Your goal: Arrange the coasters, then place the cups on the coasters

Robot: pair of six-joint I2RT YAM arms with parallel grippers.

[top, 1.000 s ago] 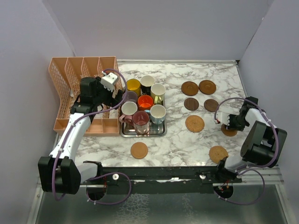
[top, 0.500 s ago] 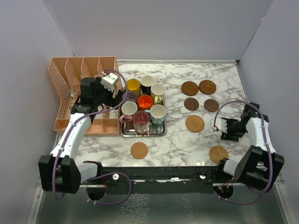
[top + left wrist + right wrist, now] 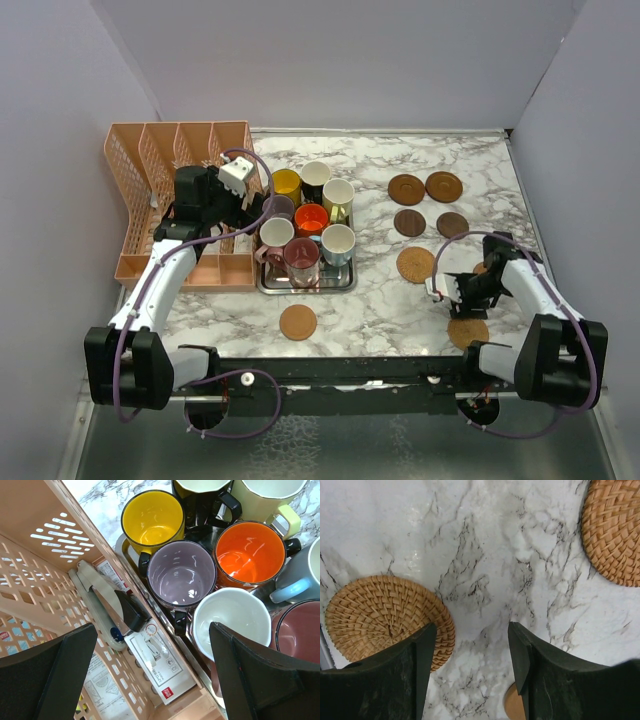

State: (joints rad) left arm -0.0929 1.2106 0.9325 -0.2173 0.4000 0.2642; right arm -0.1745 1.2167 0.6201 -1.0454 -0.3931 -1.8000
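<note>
Several cups stand packed on a steel tray, among them yellow, purple, orange and maroon. My left gripper hangs open above the tray's left edge, holding nothing. Four dark coasters lie in a square at the back right. A woven coaster lies nearer, another by the front edge, and a tan one sits front centre. My right gripper is open over bare marble between the woven two.
A peach slotted organiser holding stationery stands left of the tray, right under my left wrist. A brown disc peeks from under my right arm. Purple walls close in both sides.
My right gripper has opened wider and swung left and toward the front edge, away from the brown disc it was over. The left arm has not moved.
</note>
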